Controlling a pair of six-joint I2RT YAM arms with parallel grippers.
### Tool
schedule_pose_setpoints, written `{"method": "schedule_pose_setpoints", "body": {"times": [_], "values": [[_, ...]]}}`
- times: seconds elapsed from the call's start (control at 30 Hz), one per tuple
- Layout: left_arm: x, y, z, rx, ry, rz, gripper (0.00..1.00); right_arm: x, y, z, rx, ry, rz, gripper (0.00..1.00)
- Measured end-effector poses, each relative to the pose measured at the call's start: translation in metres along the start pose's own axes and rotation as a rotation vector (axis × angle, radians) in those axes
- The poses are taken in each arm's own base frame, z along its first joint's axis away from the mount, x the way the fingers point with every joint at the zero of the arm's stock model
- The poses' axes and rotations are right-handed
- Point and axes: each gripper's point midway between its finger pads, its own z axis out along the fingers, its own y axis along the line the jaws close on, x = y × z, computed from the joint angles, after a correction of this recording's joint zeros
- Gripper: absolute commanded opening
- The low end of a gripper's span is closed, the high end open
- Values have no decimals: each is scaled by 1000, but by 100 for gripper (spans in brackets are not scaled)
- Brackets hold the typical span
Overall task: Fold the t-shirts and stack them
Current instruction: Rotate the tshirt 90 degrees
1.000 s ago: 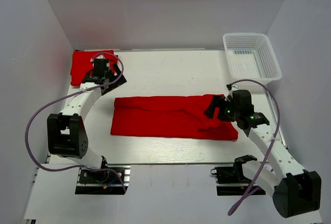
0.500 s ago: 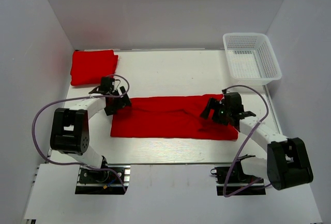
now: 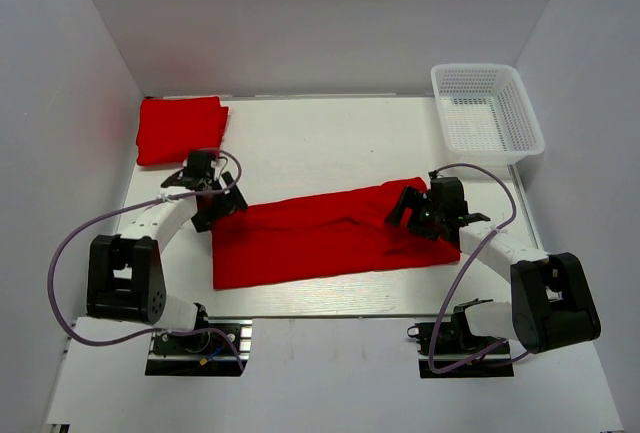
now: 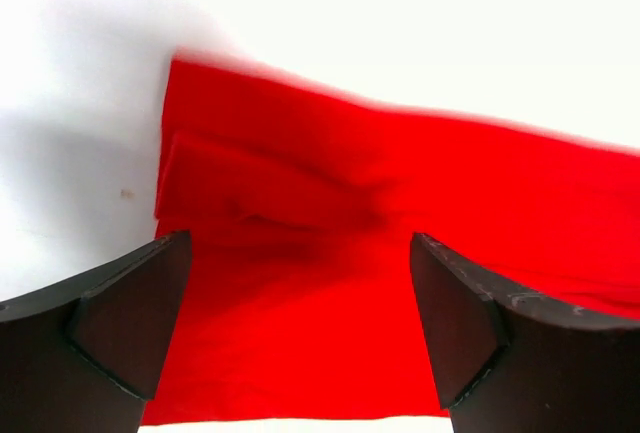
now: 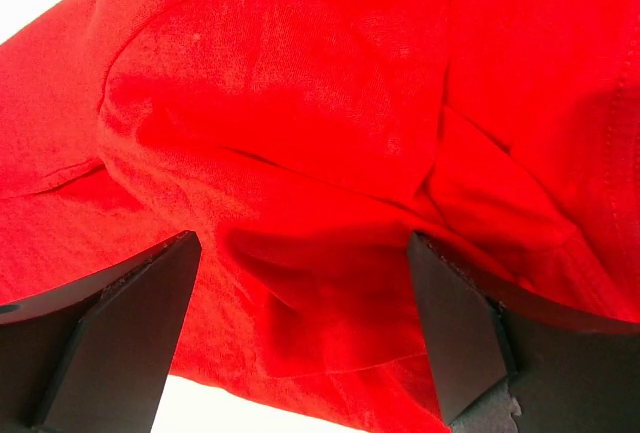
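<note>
A long red t-shirt [image 3: 320, 238], folded lengthwise, lies slanted across the middle of the table, its right end farther back. A second red t-shirt [image 3: 180, 129], folded small, lies at the back left corner. My left gripper [image 3: 220, 207] is low over the long shirt's left end, jaws wide open, with flat red cloth [image 4: 300, 253] between its fingers [image 4: 110, 333]. My right gripper [image 3: 409, 211] is low over the shirt's rumpled right end, jaws wide open, with creased cloth [image 5: 300, 203] between its fingers [image 5: 465, 323].
A white mesh basket [image 3: 487, 111] stands at the back right corner. White walls close in the table on the left, back and right. The table's front edge [image 3: 330, 305] runs just in front of the long shirt.
My left arm came from the back-left folded shirt down to the long shirt's left end. The long shirt has turned from level to slanted, right end farther back. My right gripper stayed at its right end.
</note>
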Motion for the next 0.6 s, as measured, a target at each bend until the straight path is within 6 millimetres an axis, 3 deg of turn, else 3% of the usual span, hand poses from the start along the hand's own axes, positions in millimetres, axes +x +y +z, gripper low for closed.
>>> {"method": "schedule_pose_setpoints", "body": {"times": [0.13,0.27,0.43,0.6], "values": [[-46,-28,-28,90,-138,8,100,0,0,0,2,-2,-1,90],[-70,-47,-45,166,-230,19,100,-1,-1,0,5,-4,-1,90],[-64,-50,-14,156,-153,30,100,-2,-2,0,11,-9,-1,90],[-34,-40,21,115,-21,39,100,-3,-4,0,25,-19,-1,90]]}}
